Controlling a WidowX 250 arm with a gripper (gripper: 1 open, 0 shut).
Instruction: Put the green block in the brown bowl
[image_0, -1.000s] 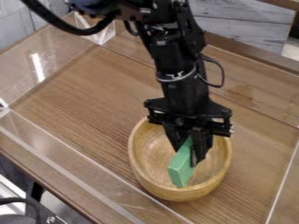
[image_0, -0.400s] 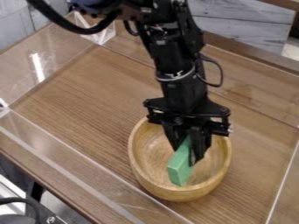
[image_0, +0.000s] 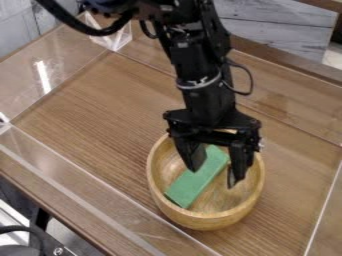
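Inside the brown bowl (image_0: 207, 205), toward the lower right of the wooden table (image_0: 107, 110), the green block (image_0: 198, 182) lies slanted against the inner wall, its lower end near the bowl's bottom and its upper end up between the fingers. The gripper (image_0: 217, 160) hangs over the bowl pointing steeply down, its black fingers (image_0: 242, 161) spread wide apart and not clamping the block (whether one of them brushes it cannot be told). A clear plastic wall (image_0: 54, 165) borders the table on the near and left sides. No brand, label or writing can be read anywhere in view.
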